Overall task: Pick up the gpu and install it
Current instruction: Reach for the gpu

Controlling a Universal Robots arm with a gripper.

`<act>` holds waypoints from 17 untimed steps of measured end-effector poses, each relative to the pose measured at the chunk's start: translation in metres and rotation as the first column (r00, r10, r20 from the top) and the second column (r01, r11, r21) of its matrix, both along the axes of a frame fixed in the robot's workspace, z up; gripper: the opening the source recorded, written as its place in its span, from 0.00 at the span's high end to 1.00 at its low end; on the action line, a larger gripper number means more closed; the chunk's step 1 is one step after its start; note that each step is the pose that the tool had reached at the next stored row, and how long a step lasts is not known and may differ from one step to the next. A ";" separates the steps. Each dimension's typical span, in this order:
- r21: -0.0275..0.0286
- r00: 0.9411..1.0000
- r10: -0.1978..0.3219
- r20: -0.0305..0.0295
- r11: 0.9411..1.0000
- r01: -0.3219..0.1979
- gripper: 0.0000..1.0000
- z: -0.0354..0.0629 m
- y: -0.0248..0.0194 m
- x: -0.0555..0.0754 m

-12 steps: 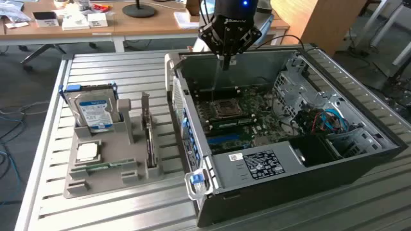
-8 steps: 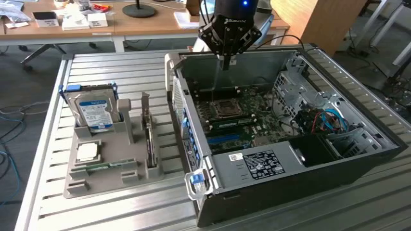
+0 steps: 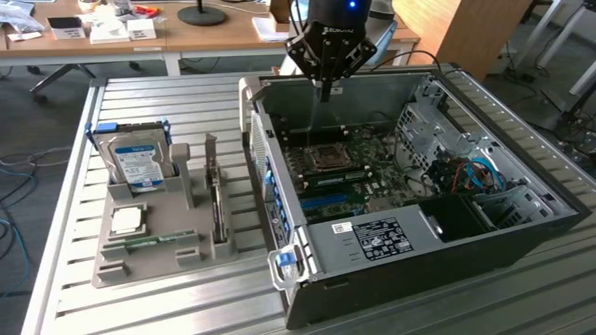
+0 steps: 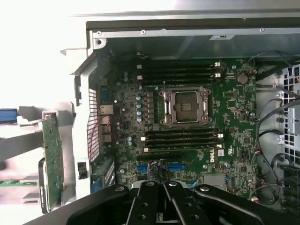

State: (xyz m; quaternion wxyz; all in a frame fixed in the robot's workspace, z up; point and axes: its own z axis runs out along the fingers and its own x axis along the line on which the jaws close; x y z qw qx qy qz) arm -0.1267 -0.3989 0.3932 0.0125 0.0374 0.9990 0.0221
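Over the open computer case (image 3: pixel 484 230), as the exterior view shows it, your gripper (image 3: pixel 325 89) hangs with its fingers pressed together and nothing between them, pointing down toward the motherboard (image 3: pixel 359 164) near the case's far wall. The gpu (image 3: pixel 215 192) is not in hand: it stands on its edge in a slot of the grey holder tray (image 3: pixel 163 262) on the slatted table (image 3: pixel 167 307), just beside the case on the exterior view's left. Farther to that side, the same tray holds the hard drive (image 3: pixel 139 164) upright, with a processor chip (image 3: pixel 125 222) lying flat and a memory stick (image 3: pixel 149 241) standing on its long edge nearer the camera. From the wrist view, you look straight down onto the motherboard (image 4: pixel 234 136), with its empty processor socket (image 4: pixel 190 105) sitting between two banks of memory slots. Your gripper (image 4: pixel 161 185) is closed and empty above the board. The gpu (image 4: pixel 51 157) shows as a green card on edge outside the case's perforated wall, well apart from the fingers.
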 end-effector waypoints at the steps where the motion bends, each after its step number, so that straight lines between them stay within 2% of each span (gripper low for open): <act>1: 0.000 1.000 0.000 0.000 1.000 0.000 0.89 0.0000 0.0000 -0.001; 17: 0.000 1.000 0.000 0.000 1.000 0.000 0.89 -0.0001 0.0000 -0.013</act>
